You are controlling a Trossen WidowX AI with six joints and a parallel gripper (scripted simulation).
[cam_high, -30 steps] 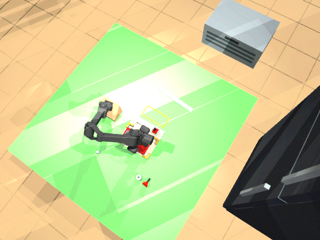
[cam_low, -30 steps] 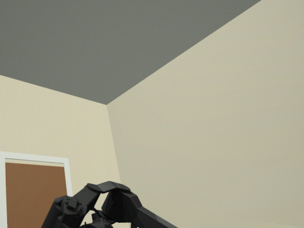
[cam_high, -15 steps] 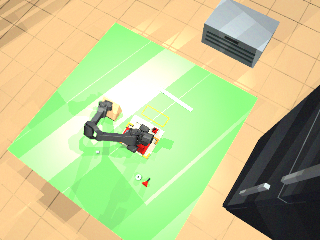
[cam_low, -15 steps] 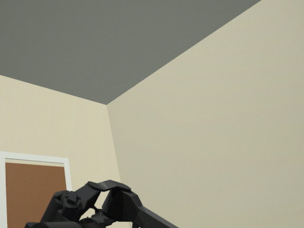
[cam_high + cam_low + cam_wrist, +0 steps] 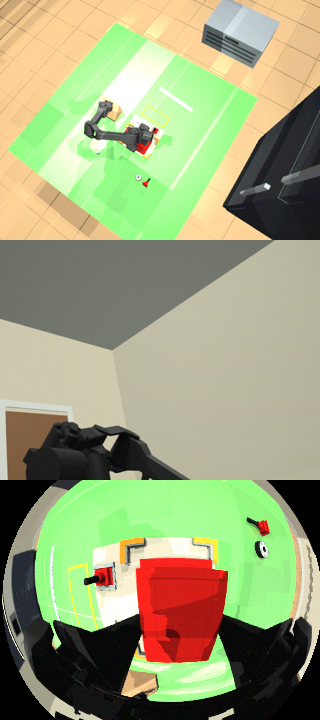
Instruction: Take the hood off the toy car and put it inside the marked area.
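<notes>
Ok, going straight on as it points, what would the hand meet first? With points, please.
The hand (image 5: pixel 138 138) (image 5: pixel 180 618), gripping the red hood (image 5: pixel 143 147) (image 5: pixel 182 605), would probably meet the toy car's body beneath; the hood hides the exact spot and depth.

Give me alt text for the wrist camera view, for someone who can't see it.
A black gripper grips a red panel, apparently the toy car's hood. Left lie a red block with a black peg and a yellow-outlined area; upper right, a ring.
</notes>
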